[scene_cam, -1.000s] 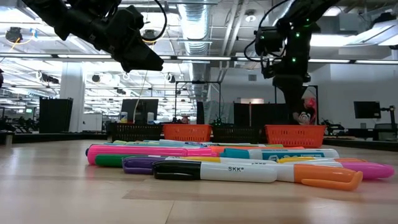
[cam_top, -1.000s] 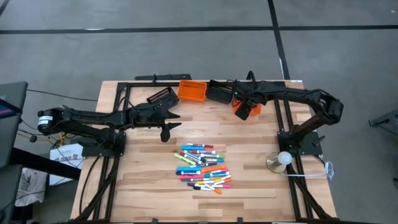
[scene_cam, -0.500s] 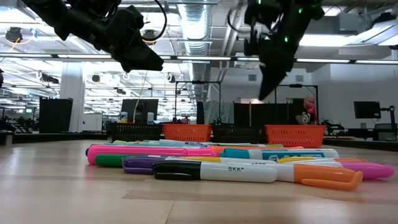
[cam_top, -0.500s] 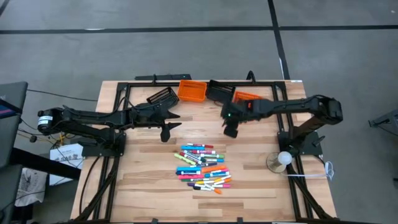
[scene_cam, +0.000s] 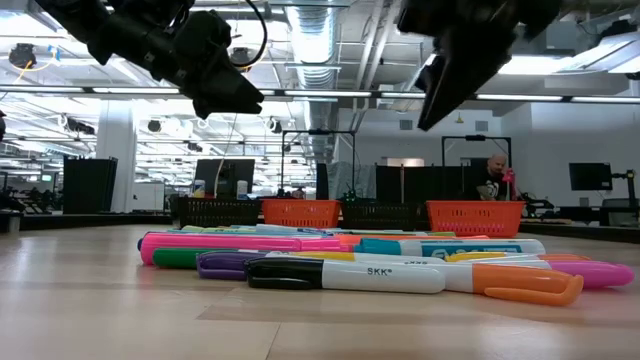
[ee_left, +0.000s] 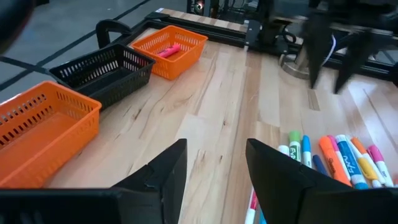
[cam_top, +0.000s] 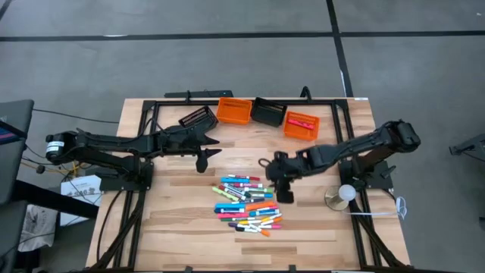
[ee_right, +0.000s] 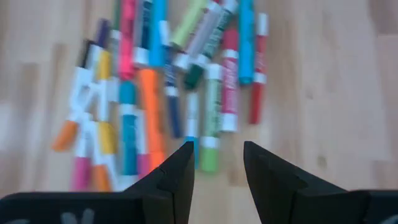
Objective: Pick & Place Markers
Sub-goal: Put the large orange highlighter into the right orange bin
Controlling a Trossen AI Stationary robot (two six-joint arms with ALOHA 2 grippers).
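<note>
Overhead and bench-level views. The markers (cam_top: 248,203) lie in a loose heap on the bench (cam_top: 174,227), just toward six o'clock of its centre; at bench level they form a low row, a black-and-white one (scene_cam: 345,275) nearest the camera. The right gripper (cam_top: 281,179) hangs above the bench at the three o'clock edge of the heap, jaws apart and empty, the heap in plain sight beyond its fingertips (ee_right: 180,163). The left gripper (cam_top: 203,161) is raised at about ten o'clock of the heap, well apart from it, jaws likewise apart and empty. Four bins stand along the twelve o'clock edge: a black bin (cam_top: 198,117), an orange bin (cam_top: 234,110), a second black bin (cam_top: 268,112), and a second orange bin (cam_top: 301,123) holding one pink marker (cam_top: 301,121).
</note>
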